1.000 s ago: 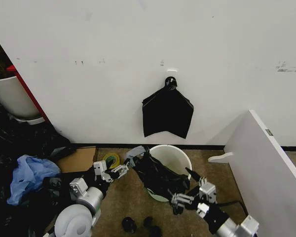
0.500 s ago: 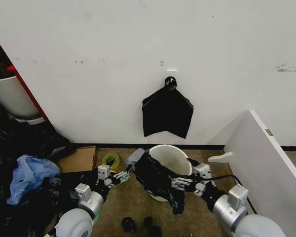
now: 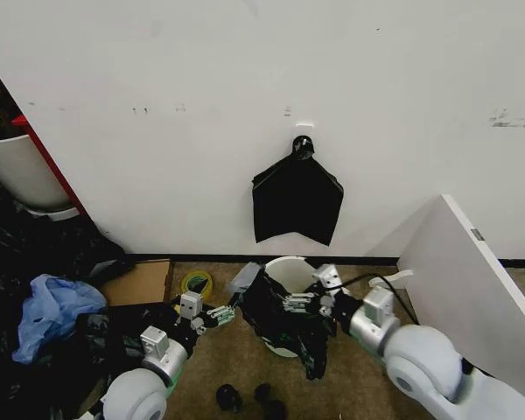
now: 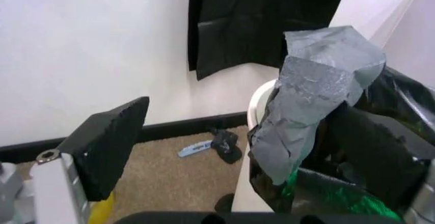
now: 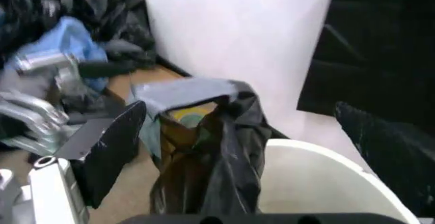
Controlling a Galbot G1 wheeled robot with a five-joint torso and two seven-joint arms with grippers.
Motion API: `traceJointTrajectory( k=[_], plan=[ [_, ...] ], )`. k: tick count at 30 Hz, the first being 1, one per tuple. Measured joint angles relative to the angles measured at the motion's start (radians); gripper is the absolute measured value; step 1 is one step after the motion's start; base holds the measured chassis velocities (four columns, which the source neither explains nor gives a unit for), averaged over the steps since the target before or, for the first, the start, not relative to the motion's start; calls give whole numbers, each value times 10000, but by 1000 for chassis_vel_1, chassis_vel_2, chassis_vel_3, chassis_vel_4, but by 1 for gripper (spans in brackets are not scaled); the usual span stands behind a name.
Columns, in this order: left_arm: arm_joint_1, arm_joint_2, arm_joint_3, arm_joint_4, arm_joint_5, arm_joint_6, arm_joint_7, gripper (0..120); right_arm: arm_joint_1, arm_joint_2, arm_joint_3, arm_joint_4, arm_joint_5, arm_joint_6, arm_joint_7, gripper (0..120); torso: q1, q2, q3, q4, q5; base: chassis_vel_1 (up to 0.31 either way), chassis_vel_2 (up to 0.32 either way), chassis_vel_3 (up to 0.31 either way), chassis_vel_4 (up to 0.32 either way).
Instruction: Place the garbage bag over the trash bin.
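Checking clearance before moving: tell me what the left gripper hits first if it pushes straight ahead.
Most likely the garbage bag draped on the trash bin; the left gripper points right at it, though depth is hard to judge.

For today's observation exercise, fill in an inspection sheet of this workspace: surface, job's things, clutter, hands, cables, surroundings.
Surface: brown carpet floor.
Job's things: garbage bag draped over the near-left side of the trash bin; far rim uncovered.
Clutter: blue plastic bag, cardboard piece, yellow roll, small dark objects.
Hands: left hand open, beside the bag's left edge; right hand at the bag over the bin, grip unclear.
Cables: black cable on the right arm.
Surroundings: white wall, black pack hanging on it, white board at right.
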Motion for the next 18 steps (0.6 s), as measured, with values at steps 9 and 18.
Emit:
traceJointTrajectory(
  k=[9, 18],
  plan=[
    [201, 25, -102, -142, 41, -111, 74, 100, 1324, 257, -1443, -1077, -1768, -150, -370, 100, 0, 0, -1, -3, -1, 0, 0, 0, 0],
    [573, 121, -91, -79, 600, -404, 538, 87, 3574, 1982, -2398, -2365, 651, -386, 2759, 100, 0, 0, -1, 4, 3, 0, 0, 0, 0]
  ],
)
